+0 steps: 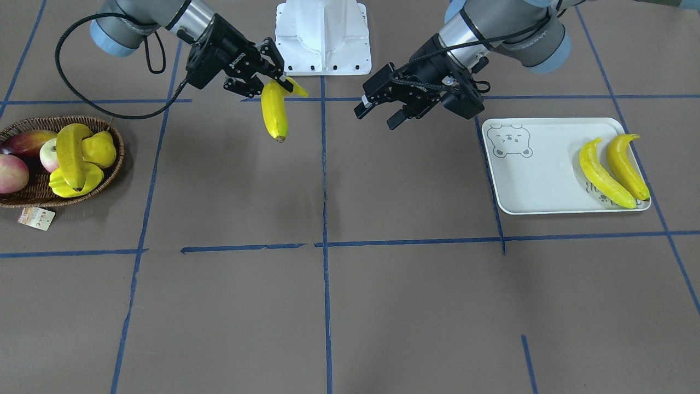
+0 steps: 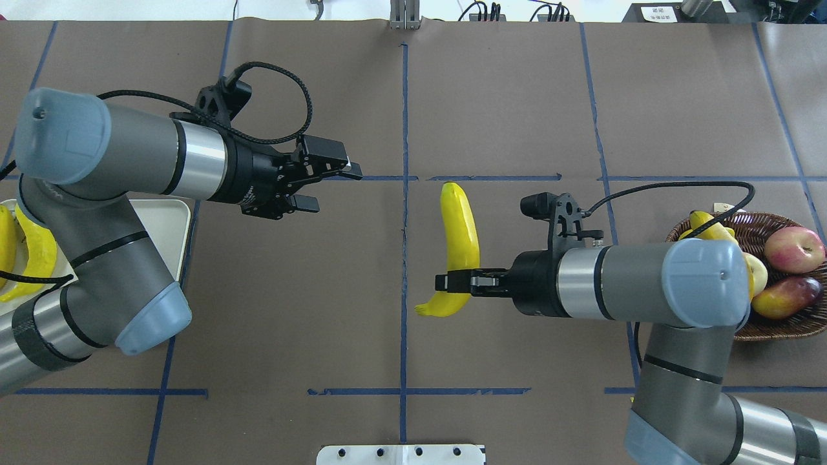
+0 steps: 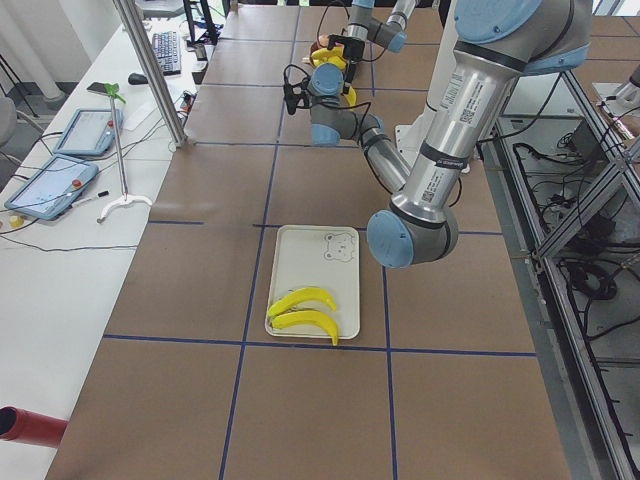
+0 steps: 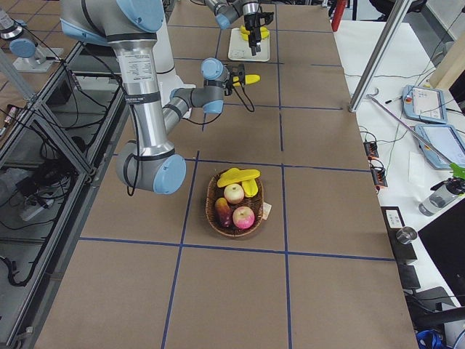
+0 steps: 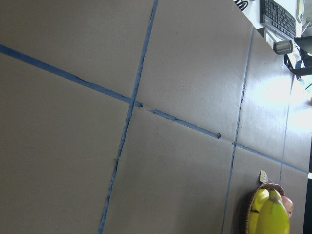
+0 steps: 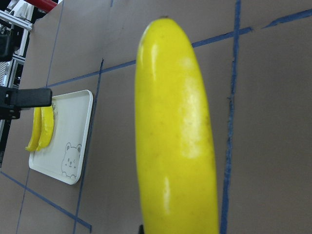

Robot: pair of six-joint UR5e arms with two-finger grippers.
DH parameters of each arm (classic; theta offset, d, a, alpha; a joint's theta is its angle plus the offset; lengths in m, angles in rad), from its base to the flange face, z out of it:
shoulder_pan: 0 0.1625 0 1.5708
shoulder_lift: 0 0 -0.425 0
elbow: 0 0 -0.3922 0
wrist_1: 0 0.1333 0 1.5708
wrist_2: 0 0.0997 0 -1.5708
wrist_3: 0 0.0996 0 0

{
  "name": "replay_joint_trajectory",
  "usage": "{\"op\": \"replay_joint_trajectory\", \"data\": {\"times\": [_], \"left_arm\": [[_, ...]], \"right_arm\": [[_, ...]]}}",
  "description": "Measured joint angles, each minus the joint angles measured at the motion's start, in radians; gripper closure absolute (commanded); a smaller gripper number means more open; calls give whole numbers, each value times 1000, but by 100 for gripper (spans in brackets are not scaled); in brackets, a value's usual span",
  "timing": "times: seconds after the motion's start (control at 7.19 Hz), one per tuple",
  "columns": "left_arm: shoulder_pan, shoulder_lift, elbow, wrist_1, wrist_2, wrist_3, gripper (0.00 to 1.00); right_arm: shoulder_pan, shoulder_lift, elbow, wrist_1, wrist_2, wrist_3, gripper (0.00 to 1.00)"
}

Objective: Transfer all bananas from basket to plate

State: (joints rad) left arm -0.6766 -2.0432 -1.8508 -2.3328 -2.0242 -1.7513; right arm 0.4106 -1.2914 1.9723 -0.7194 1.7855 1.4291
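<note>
My right gripper [image 2: 447, 282] is shut on a long yellow banana [image 2: 459, 239] near its stem end and holds it above the table's middle. The banana fills the middle of the right wrist view [image 6: 175, 136]. My left gripper [image 2: 336, 189] is open and empty, in the air a little left of the centre line. The pale plate [image 1: 541, 164] with the bear drawing holds two bananas [image 1: 604, 175] side by side at its end away from the bear. One more banana [image 1: 71, 156] lies on top of the fruit in the wicker basket [image 1: 33, 198].
The basket also holds red apples [image 2: 793, 248], a mango [image 2: 785, 297], a ribbed star fruit [image 1: 74, 185] and a yellow pear [image 1: 99, 149]. A paper tag [image 1: 36, 218] lies by the basket. The robot's white base [image 1: 322, 38] stands at the table's edge.
</note>
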Motion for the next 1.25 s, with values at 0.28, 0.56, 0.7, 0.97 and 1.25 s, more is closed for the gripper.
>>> {"op": "replay_joint_trajectory", "data": {"times": [0.28,0.56,0.7,0.97,1.25], "left_arm": [[20,-33,3,25,19,-38,1],[68,-49,8,31,86,-45,1],[94,-54,9,33,117,-46,1],[123,-55,18,33,153,-46,17],[130,-52,19,32,160,-46,40]], "right_arm": [[-29,109,-4,-141,-18,5,95],[-60,183,-28,-202,-56,5,95],[-72,210,-46,-209,-77,5,95],[-81,233,-60,-211,-92,5,95],[-82,237,-62,-212,-93,5,94]]}}
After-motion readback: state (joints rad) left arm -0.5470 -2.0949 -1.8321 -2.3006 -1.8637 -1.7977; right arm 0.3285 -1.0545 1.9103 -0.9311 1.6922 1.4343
